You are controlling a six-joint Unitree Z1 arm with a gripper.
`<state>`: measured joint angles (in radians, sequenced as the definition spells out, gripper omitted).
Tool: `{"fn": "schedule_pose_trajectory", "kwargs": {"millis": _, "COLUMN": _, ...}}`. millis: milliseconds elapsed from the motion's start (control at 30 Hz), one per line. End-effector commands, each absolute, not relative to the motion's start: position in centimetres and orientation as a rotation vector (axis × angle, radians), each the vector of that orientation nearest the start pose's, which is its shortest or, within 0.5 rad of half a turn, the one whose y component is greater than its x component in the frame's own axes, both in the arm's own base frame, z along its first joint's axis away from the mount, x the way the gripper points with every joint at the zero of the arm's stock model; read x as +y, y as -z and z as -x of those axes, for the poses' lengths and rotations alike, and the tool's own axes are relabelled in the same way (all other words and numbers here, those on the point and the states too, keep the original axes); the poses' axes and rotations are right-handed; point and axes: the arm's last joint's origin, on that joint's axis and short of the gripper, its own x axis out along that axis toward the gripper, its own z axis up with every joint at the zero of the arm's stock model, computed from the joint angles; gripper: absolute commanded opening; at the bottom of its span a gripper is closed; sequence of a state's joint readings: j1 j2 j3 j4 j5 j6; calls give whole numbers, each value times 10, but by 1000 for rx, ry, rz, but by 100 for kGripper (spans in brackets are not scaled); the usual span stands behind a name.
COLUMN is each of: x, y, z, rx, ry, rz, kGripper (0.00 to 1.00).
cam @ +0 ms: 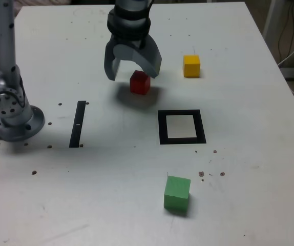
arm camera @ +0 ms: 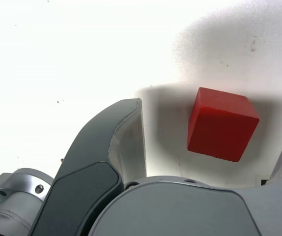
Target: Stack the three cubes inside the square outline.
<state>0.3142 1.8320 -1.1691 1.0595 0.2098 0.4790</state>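
The red cube [cam: 140, 82] [arm camera: 221, 124] sits on the white table, behind the square outline [cam: 182, 127] in the exterior view. My gripper [cam: 133, 72] hangs open just above the red cube, its two grey fingers spread to either side of it without touching. In the wrist view the red cube lies between the fingers [arm camera: 116, 147]. The yellow cube [cam: 191, 65] rests at the back, toward the exterior view's right. The green cube [cam: 176, 193] stands near the front edge, in front of the outline. The outline's white centre holds nothing.
A thin black strip [cam: 77, 123] lies on the table at the exterior view's left of the outline. The arm's grey base [cam: 8, 110] stands at the left edge. Small dark specks dot the table [cam: 249, 169].
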Motion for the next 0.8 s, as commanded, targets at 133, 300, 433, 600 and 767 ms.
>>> {"fn": "schedule_pose_trajectory", "kwargs": {"millis": 133, "x": 98, "y": -224, "z": -274, "rx": 1809, "ry": 35, "rz": -277, "kGripper": 97}}
{"fn": "schedule_pose_trajectory", "kwargs": {"millis": 300, "x": 99, "y": -219, "z": -278, "rx": 1829, "ry": 38, "rz": -280, "kGripper": 89}}
{"fn": "schedule_pose_trajectory", "kwargs": {"millis": 433, "x": 100, "y": -216, "z": -280, "rx": 1843, "ry": 41, "rz": -288, "kGripper": 81}}
{"fn": "schedule_pose_trajectory", "kwargs": {"millis": 600, "x": 102, "y": -216, "z": -283, "rx": 1855, "ry": 52, "rz": -304, "kGripper": 70}}
{"fn": "schedule_pose_trajectory", "kwargs": {"millis": 767, "x": 101, "y": -220, "z": -285, "rx": 1840, "ry": 52, "rz": -319, "kGripper": 56}}
